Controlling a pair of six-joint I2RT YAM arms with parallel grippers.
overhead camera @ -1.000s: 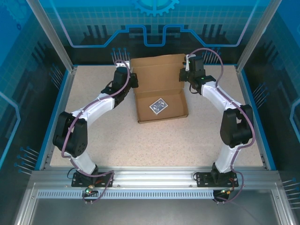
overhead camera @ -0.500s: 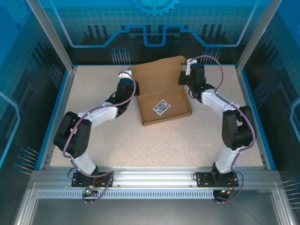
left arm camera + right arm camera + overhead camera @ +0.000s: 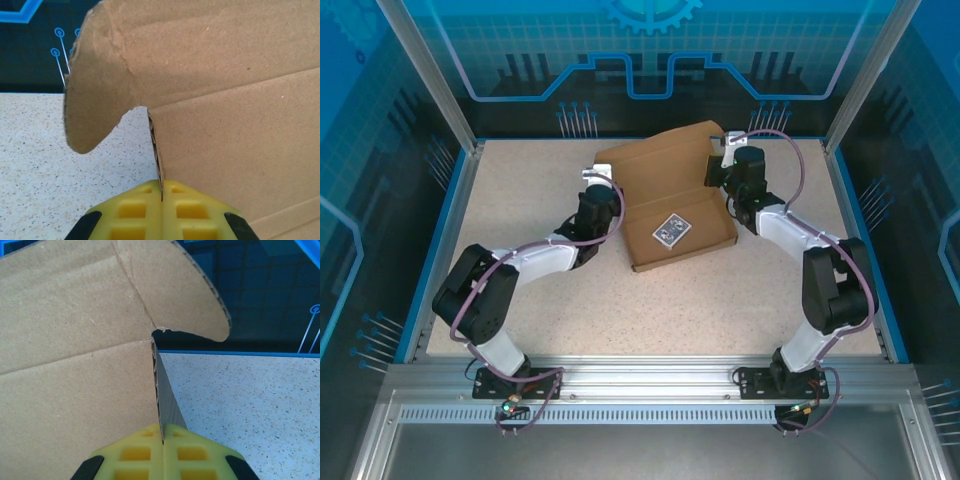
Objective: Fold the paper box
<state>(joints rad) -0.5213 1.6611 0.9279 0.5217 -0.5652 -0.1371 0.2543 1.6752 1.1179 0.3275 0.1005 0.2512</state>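
Your speckled counter (image 3: 520,300) fills the enclosure floor. The paper box (image 3: 665,175) sits on its far half, toward 12 o'clock and a little to the right of centre. The box is an open brown tray, skewed so that its near wall runs from about 8 o'clock up to 2 o'clock. Its lid panel rises at the far side.

Your left arm (image 3: 535,255) reaches in from 7 o'clock and your right arm (image 3: 800,240) from 5 o'clock, one to each short side of the tray.

The left gripper (image 3: 608,192) is at the box's 9 o'clock wall. In your left wrist view its jaws are pressed together on the edge of that cardboard (image 3: 225,125) wall, the yellow pads (image 3: 135,210) meeting on it, and a rounded flap (image 3: 95,100) curls out at 10 o'clock.

The right gripper (image 3: 718,178) is at the 3 o'clock wall. Your right wrist view shows its jaws likewise clamped on the wall edge of the box (image 3: 75,365), with the rounded flap (image 3: 185,290) at 1 o'clock.

A small blue-patterned card pack (image 3: 671,230) lies flat on the tray floor, near its middle.
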